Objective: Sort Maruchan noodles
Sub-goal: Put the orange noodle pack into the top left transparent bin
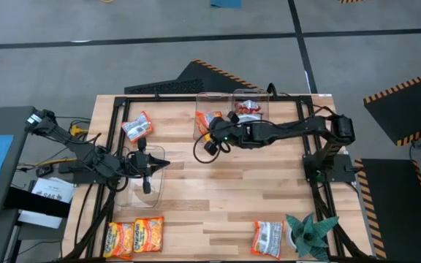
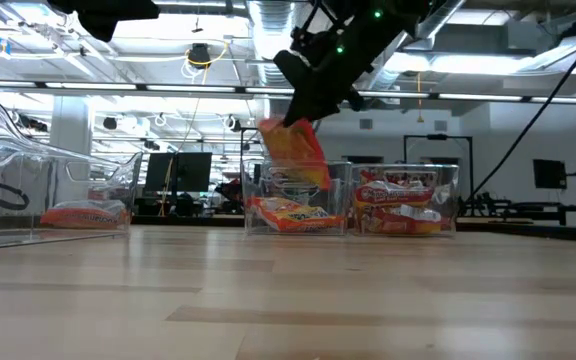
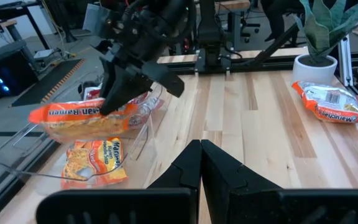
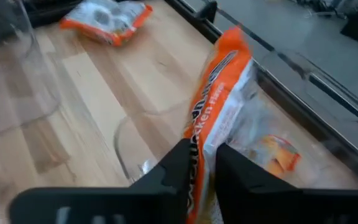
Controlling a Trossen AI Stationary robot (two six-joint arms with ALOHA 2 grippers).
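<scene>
Two clear bins [image 1: 229, 109] sit side by side at the table's [image 1: 225, 190] far edge; take the left-hand one, the orange bin [image 2: 293, 200], as the landmark. Right arm reaches in from the right and its gripper [image 1: 212, 134] hangs just over that bin's near rim, jaws narrow and clamped on the held orange packet [image 2: 296, 150], which dangles tilted above the bin with its lower end about at rim level.

Left gripper [image 1: 145, 162] waits well left of the orange bin, nearer the front, fingers pressed together on nothing, over a third clear bin [image 1: 139, 191].

Risks, as I judge them:
- packet hangs off one edge, so on release it may swing and catch the rim, ending up draped on the wall or out on the table
- grip looks to be on thin wrapper only, so it could slip early
- gripper is close to the bin wall, so a nudge could shift the bin

Counts:
- 3 clear bins
- 2 arms
- 1 teal plant [image 1: 311, 234], at the near right corner, far from the orange bin
- loose packets visible on the table: 2 orange [image 1: 134, 235] at the near left corner, 1 white-silver [image 1: 267, 237] by the plant, 1 white-silver [image 1: 137, 128] left of the orange bin
- binned: at least 1 orange packet [image 2: 290, 213] in the orange bin, white-red ones [image 2: 400, 205] in the neighbour, number unclear
</scene>
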